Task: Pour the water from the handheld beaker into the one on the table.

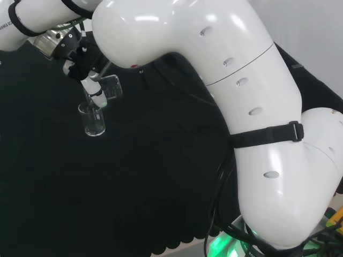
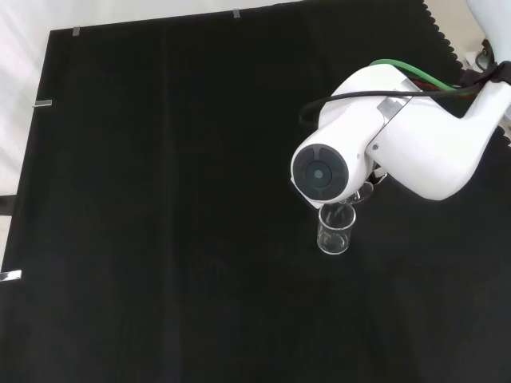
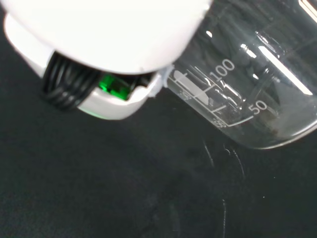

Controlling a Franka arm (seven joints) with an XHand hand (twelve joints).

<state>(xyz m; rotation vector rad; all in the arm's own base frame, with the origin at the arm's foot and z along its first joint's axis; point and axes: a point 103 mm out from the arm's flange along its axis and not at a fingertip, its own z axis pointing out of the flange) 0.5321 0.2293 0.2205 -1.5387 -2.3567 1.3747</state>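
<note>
Hand (image 1: pixel 90 81) tipping a clear beaker (image 1: pixel 111 88) over another on the black cloth (image 1: pixel 134 176).

Its fingers are curled round the tilted beaker, whose mouth leans down just above the upright beaker on the table (image 1: pixel 92 120), left of the white arm in the head view.

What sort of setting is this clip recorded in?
Probably a lab test bench: black cloth over the bench, a graduated glass beaker held tilted by the hand above a second beaker.
</note>
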